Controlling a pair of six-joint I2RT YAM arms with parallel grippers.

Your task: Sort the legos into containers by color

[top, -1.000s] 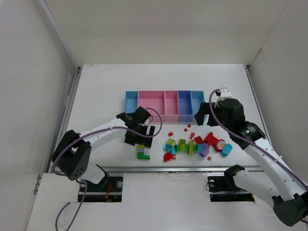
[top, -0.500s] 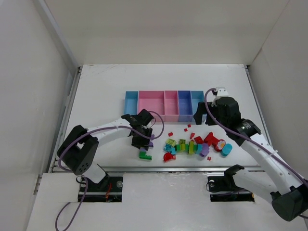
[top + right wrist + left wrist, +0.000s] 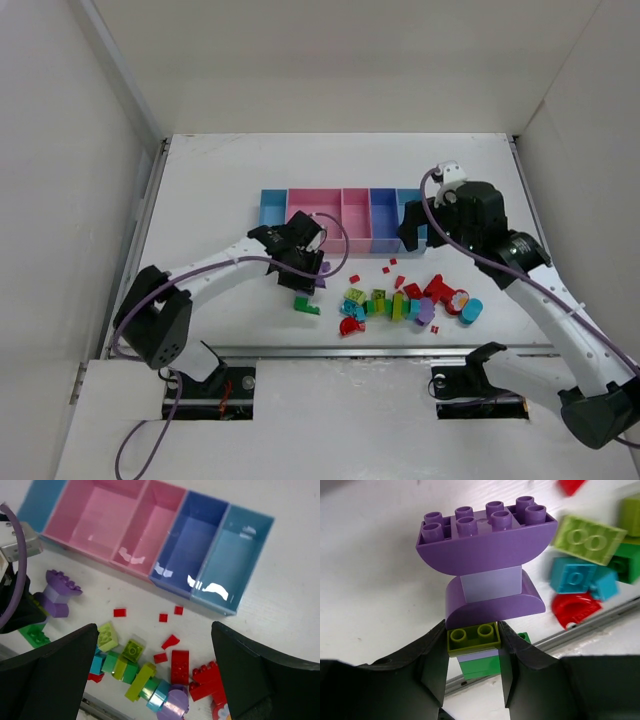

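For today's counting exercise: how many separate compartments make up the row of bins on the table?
5. Left to right in the right wrist view: left light blue bin, wide pink bin, narrow pink bin, purple-blue bin, right light blue bin. None seems hidden.

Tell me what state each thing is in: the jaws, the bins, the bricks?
Left jaws: shut on the purple stack, gripping its lime middle brick.
Right jaws: wide open, holding nothing.
Containers: all five empty.
Green lego: attached to the end of the held stack.
Other legos: loose in an unsorted heap on the table.
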